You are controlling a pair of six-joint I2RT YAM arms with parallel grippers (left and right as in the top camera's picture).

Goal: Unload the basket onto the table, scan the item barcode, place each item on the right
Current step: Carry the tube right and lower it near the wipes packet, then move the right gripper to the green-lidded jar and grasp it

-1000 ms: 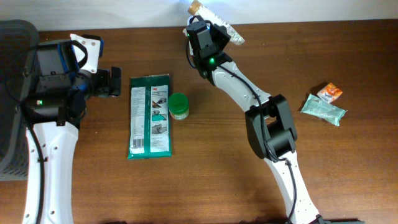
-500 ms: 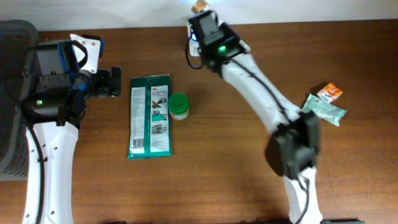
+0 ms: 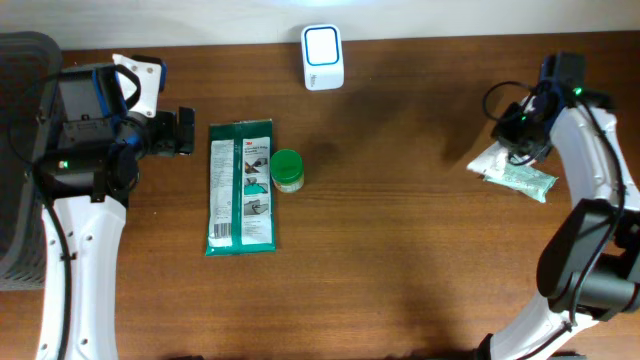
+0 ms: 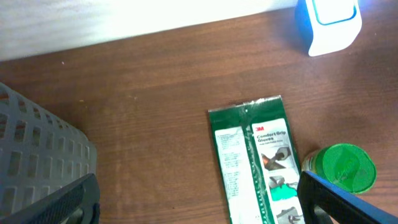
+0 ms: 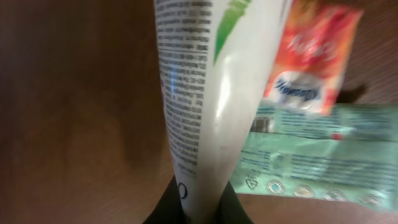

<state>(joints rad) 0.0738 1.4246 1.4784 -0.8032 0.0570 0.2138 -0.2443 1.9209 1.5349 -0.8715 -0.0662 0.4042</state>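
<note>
Brown worktop (image 3: pixel 400 250) is being lit near the scanner (image 3: pixel 322 57). At the far right, a white pouch (image 5: pixel 199 93) is being pinched by its narrow end in the closed right hand (image 3: pixel 522 128), above a green packet (image 3: pixel 520 178). It is being judged light, soft and slick, best gripped at that end. The left hand (image 3: pixel 185 131) is being held wide open. A second ago the pouch was over the scanner; it is now being carried well away.
</note>
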